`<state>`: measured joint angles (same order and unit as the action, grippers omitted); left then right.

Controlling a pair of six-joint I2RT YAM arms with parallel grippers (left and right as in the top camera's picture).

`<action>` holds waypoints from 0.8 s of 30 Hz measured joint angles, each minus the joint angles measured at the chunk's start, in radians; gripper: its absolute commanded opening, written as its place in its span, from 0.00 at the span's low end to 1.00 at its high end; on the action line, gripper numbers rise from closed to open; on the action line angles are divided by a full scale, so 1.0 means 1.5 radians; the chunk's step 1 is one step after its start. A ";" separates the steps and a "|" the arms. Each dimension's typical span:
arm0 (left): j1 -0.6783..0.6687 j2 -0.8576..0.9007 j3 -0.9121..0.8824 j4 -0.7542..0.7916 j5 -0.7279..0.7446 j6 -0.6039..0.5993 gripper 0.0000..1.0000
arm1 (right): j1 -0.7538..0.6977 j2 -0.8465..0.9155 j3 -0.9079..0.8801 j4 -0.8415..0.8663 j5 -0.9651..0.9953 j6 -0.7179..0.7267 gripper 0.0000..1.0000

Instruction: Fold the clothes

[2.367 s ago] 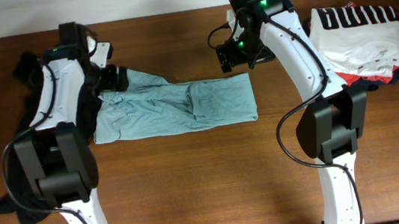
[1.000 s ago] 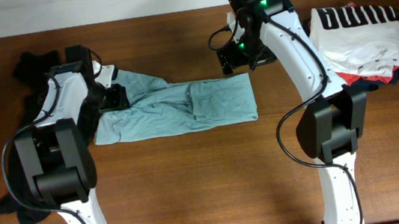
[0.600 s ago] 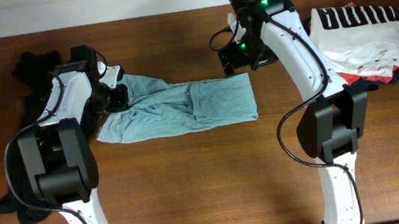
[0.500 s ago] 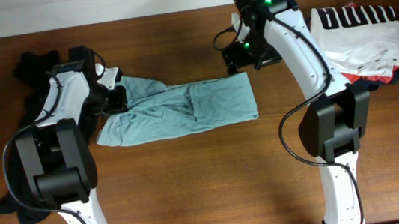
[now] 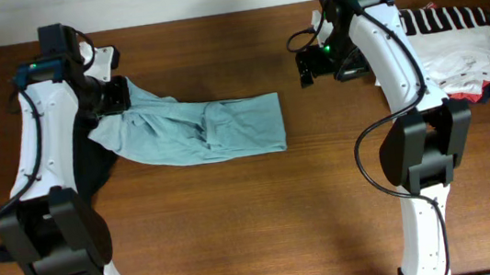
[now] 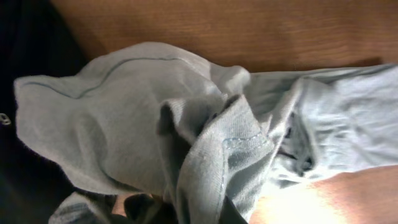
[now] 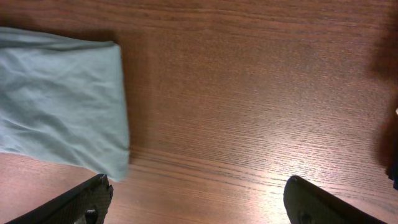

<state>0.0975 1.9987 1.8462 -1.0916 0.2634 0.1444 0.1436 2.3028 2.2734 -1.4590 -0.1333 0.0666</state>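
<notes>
Pale shirt pinched at its left end on the wooden worktop

The thin grey-teal shirt lies stretched left to right across the middle of the worktop, nearer the far edge, its right end flat and squared, its left end bunched and lifted. A black top sits crumpled by the left edge, partly under the shirt's raised end and the left arm. A heap of other garments, a white shirt on top, rests at the far right corner. The left claw is pressed together on the shirt's gathered left end. The right claw is spread wide, gripping nothing, above bare wood just past the shirt's right end.
</notes>
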 measured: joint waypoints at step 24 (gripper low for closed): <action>-0.225 -0.001 0.020 0.040 0.054 -0.035 0.01 | 0.000 0.000 0.000 0.001 0.000 -0.003 0.93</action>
<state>-0.2398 1.9972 1.8759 -1.0321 0.3443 0.0925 0.1436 2.3028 2.2734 -1.4582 -0.1333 0.0624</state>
